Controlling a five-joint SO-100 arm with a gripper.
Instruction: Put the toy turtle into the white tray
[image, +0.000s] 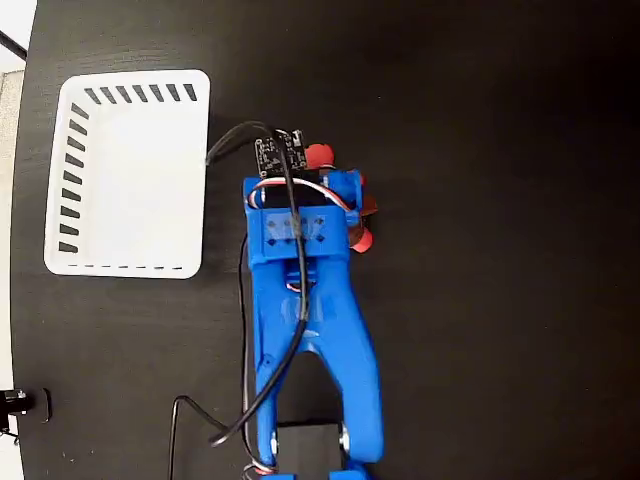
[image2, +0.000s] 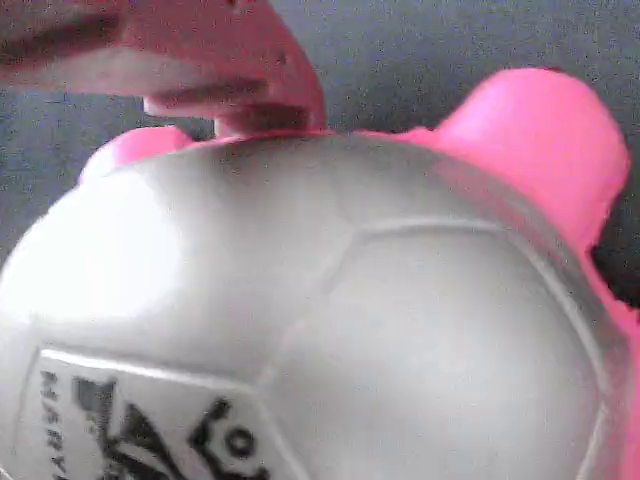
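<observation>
Covering the toy turtle (image: 320, 156), the gripper (image: 300, 205) sits beside the white tray (image: 190, 85); jaw state indeterminable.

The tray (image: 130, 170) is lying on the table (image: 480, 200) at about ten o'clock in the fixed view, well apart from the arm (image: 305, 330), which is reaching up from six o'clock toward the middle. The toy turtle (image: 345, 200) is sitting under the arm's head, its parts peeking out at twelve and three o'clock of it, to the right of the tray. In the wrist view the turtle's shell (image2: 330, 320) is filling the frame, a foot (image2: 540, 120) jutting at two o'clock
</observation>
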